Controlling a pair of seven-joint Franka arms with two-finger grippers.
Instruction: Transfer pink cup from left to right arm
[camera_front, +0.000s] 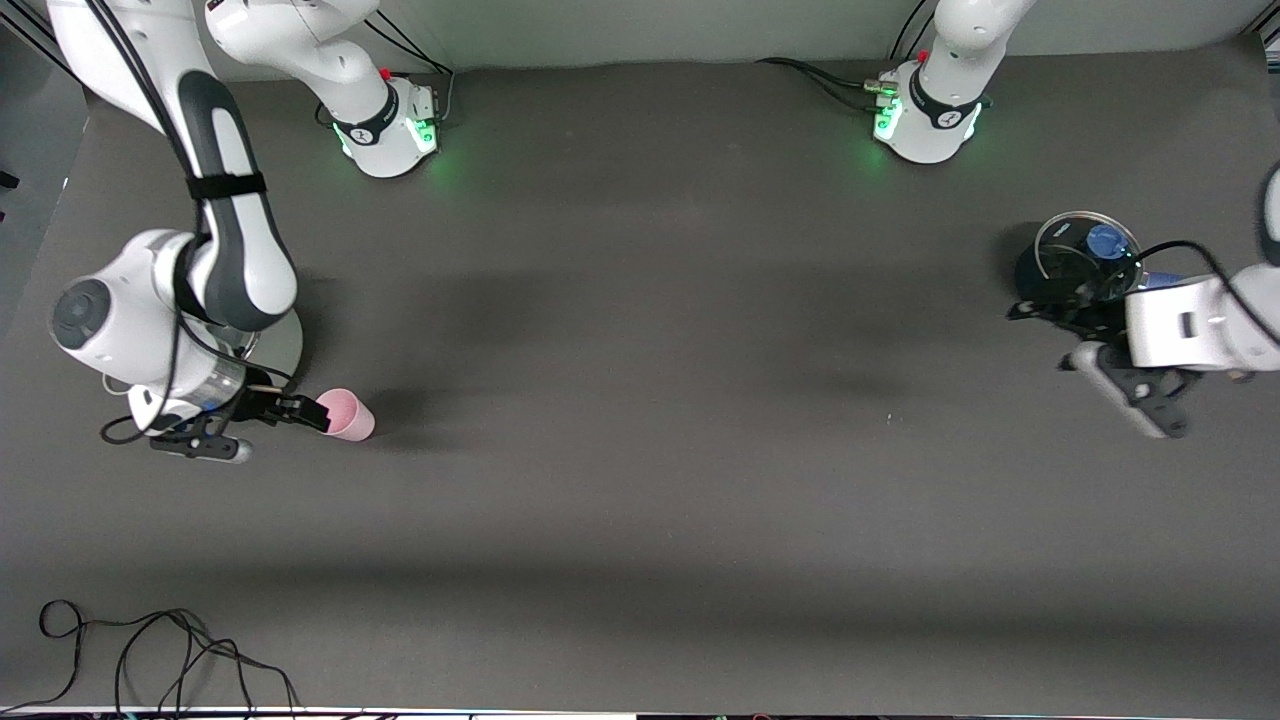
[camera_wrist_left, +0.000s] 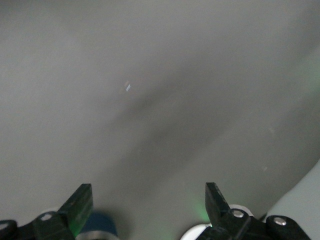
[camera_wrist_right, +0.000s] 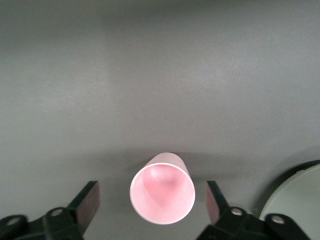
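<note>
The right gripper (camera_front: 322, 414) sits low at the middle left of the front view, its fingers (camera_wrist_right: 86, 204) spread wide on either side of the pink cup (camera_front: 347, 414). In the right wrist view the cup (camera_wrist_right: 162, 194) shows its open mouth between the two fingers with a clear gap on each side, so it is released, not grasped. The cup stands upright on the counter (camera_front: 640, 480) below the right arm's end, with its mouth facing up.

The left gripper (camera_front: 1100, 335) waits at the middle right of the front view, well above the counter beside a dark round container (camera_front: 1045, 272) with a clear lid (camera_front: 1075, 235) and a blue knob (camera_front: 1105, 240). Its fingers (camera_wrist_left: 80, 202) stand fully apart and hold nothing; the left wrist view shows only bare grey surface between them.

Between the two grippers the counter is open and flat across the whole middle of the front view. A loose black cable (camera_front: 150, 650) curls at the lower left corner, near the counter's front edge. Both arm bases (camera_front: 385, 125) stand along the top edge, lit green, against a pale wall (camera_front: 640, 30).
</note>
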